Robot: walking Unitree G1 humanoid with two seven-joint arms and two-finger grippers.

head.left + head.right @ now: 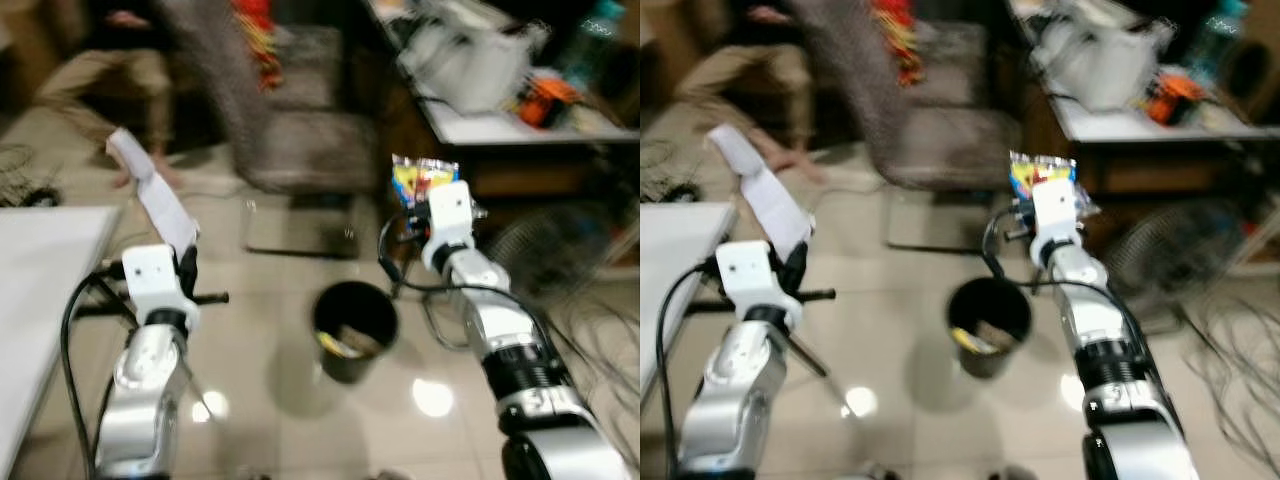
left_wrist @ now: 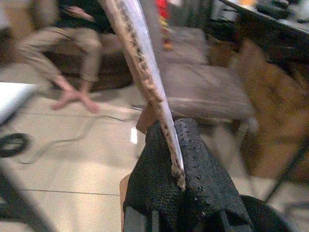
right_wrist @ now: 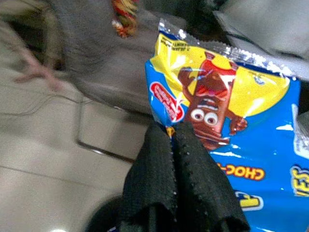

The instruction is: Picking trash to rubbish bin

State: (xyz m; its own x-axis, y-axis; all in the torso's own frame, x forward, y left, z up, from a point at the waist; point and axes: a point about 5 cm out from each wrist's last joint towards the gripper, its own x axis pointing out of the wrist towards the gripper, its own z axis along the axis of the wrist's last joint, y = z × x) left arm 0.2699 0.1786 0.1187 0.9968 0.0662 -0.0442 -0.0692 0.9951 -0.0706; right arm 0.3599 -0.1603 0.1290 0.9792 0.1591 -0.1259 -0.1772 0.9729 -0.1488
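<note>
Two pieces of trash are held up, one in each gripper, over a glossy tiled floor (image 1: pixel 260 300). One black rubbish bin (image 1: pixel 354 330) stands on the floor below and between the two grippers, with some scraps already lying inside it.

The left gripper (image 2: pixel 177 145) is clenched on a long, flat strip of white paper (image 1: pixel 152 192); the strip rises from between its black fingers (image 2: pixel 149 169) and tilts away from the bin. Seen edge-on in the left wrist view, the strip shows a brownish, ragged edge, though blur makes the material hard to judge.

The right gripper (image 3: pixel 171 137) is clamped on one snack wrapper (image 3: pixel 227 135), blue and yellow with a brown cartoon figure, pinched at its side edge so it spreads out beside the fingertips.

Beyond both grippers stand two grey upholstered chairs (image 1: pixel 300 130) on thin metal frames. Past the left gripper, a person sits low, with tan trouser legs (image 2: pixel 63 43) and bare feet on the floor. Beyond the right gripper is a cluttered table (image 1: pixel 500 125) carrying a pale bag and an orange object. One white tabletop (image 1: pixel 40 280) sits just outside the left gripper. Loose dark cables (image 1: pixel 590 330) trail across the floor on the right gripper's outer side.
</note>
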